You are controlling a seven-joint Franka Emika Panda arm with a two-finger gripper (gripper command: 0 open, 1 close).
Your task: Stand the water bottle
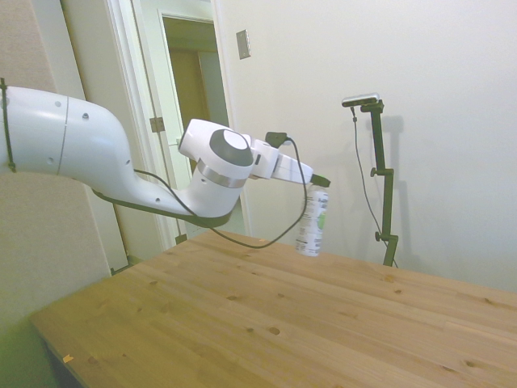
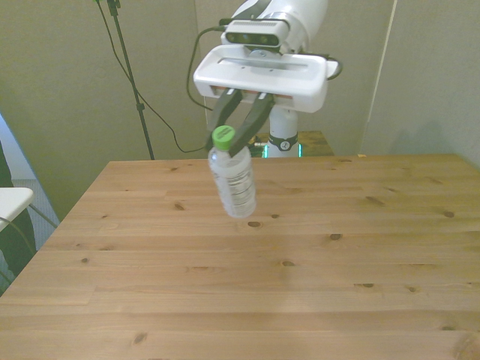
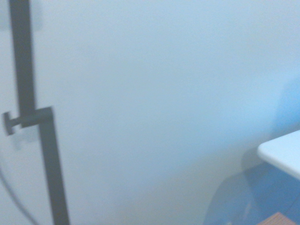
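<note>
The water bottle (image 1: pixel 313 221) (image 2: pixel 233 178) is a small clear plastic one with a green cap and a white label. It hangs in the air above the wooden table (image 2: pixel 315 262), cap up and nearly upright, with its bottom tilted a little toward the front view's right. My gripper (image 2: pixel 225 137) (image 1: pixel 320 181) is shut on the bottle at the cap and neck, held roughly level. In the side view the bottle's base floats slightly above the table's far edge. The wrist view shows a blurred wall, a dark stand and a white table corner, and none of the bottle.
A white object (image 2: pixel 11 201) sticks in at the front view's left edge, beside the table. A black cable (image 1: pixel 283 218) loops down from the wrist toward the tabletop. A doorway (image 1: pixel 190 89) stands behind the arm.
</note>
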